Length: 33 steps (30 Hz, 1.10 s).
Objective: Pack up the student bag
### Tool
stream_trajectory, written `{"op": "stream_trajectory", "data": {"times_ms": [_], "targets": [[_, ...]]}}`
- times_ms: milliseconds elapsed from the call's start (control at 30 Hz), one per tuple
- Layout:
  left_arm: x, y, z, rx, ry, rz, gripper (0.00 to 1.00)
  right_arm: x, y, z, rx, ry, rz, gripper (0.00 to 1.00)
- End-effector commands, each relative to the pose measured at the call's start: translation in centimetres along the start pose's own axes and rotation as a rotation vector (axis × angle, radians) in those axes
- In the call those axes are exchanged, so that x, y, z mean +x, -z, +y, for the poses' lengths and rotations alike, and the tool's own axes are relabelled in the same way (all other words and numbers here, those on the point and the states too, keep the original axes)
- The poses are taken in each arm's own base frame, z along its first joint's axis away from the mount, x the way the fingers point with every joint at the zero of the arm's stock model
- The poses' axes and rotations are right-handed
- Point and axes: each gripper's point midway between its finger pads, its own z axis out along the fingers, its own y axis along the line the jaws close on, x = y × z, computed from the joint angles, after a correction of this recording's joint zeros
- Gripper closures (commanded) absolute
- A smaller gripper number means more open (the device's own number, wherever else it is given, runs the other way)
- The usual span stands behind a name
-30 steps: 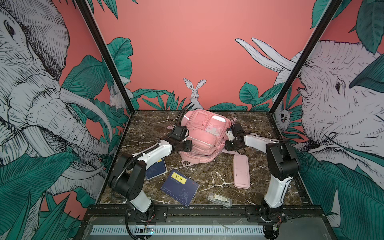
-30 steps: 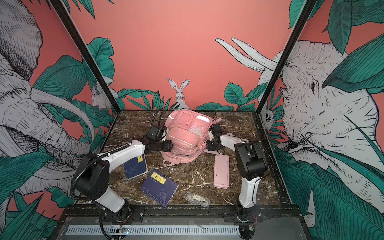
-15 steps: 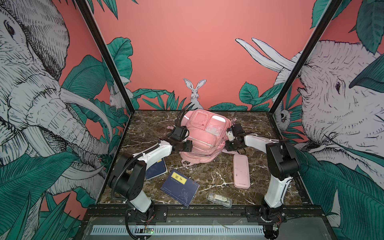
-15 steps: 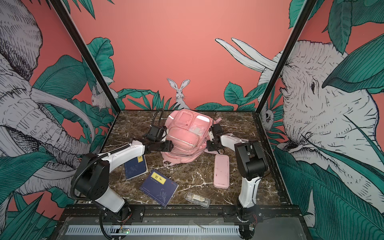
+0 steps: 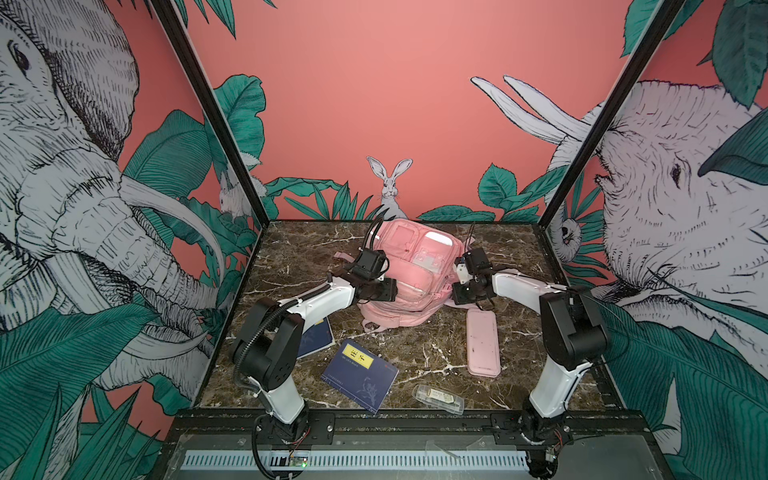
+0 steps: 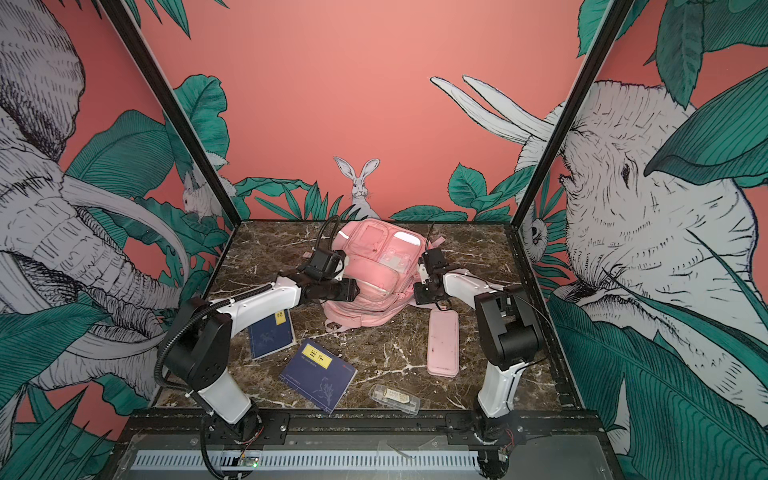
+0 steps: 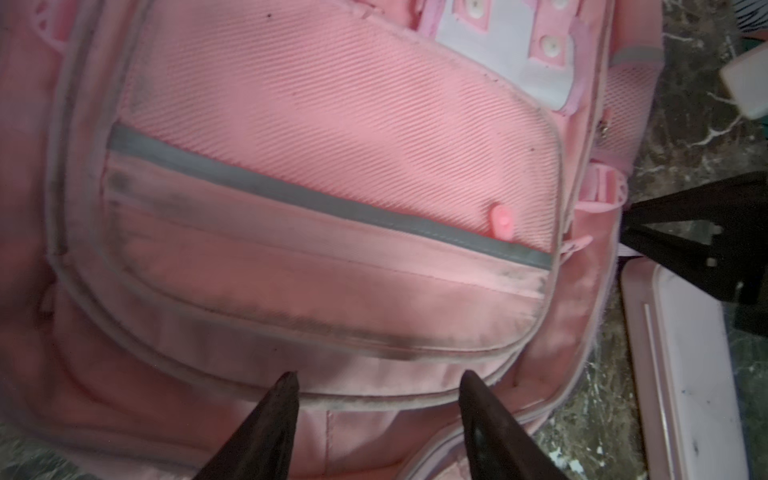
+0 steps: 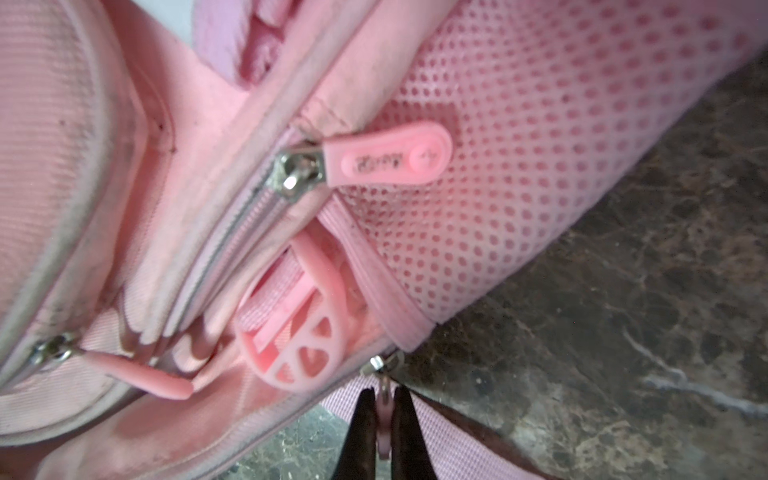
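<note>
The student bag (image 5: 409, 266) (image 6: 374, 266), a soft pink backpack with grey reflective strips, lies front-up at the back middle of the marble table in both top views. My left gripper (image 5: 386, 291) (image 7: 379, 374) is at the bag's left side. It is open, its tips spread over the lower seam of the front pocket (image 7: 332, 187) with only fabric between them. My right gripper (image 5: 459, 293) (image 8: 383, 390) is at the bag's right side, beside the mesh pocket (image 8: 540, 124). It is shut on a pink zipper pull (image 8: 383, 419) hanging from a metal slider.
A long pink pencil case (image 5: 482, 343) lies just in front of the right gripper. Two dark blue notebooks (image 5: 359, 380) (image 5: 316, 338) lie front left, one partly under the left arm. A clear plastic case (image 5: 438, 399) rests near the front edge.
The right gripper's fingers have closed onto the zipper pull. The left gripper has opened a touch. The left arm has moved right, further over the bag; the right arm has shifted slightly, and the bag stays about where it was.
</note>
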Motion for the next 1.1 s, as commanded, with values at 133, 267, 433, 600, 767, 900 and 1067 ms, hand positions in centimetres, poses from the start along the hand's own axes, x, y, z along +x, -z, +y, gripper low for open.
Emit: {"op": "stream_trajectory", "data": {"times_ms": [133,267,433,600,767,900,1067], "targets": [[-0.1,-1.0,-3.5,0.108,0.041,0.005,0.36,1.0,1.2,0.4,0.020,0.034,0.032,0.96],[0.8,-0.6,-4.4,0.131,0.050,0.023,0.35,1.1,1.2,0.5,0.020,0.041,0.036,0.96],[2.1,0.9,-3.9,0.121,0.098,0.018,0.29,0.8,1.3,0.5,0.020,0.044,0.031,0.96],[2.7,1.8,-3.4,0.126,0.169,-0.020,0.29,0.6,1.2,0.7,0.013,0.047,0.028,0.96],[2.4,-0.5,-3.9,0.161,0.234,-0.005,0.28,0.4,1.2,1.1,0.009,0.050,0.028,0.96],[1.8,-2.5,-4.4,0.191,0.313,-0.003,0.29,0.5,1.3,1.4,0.010,0.062,0.029,0.97],[0.9,-4.0,-4.0,0.200,0.414,-0.042,0.35,1.1,1.7,1.6,0.015,0.077,0.035,0.97]]}}
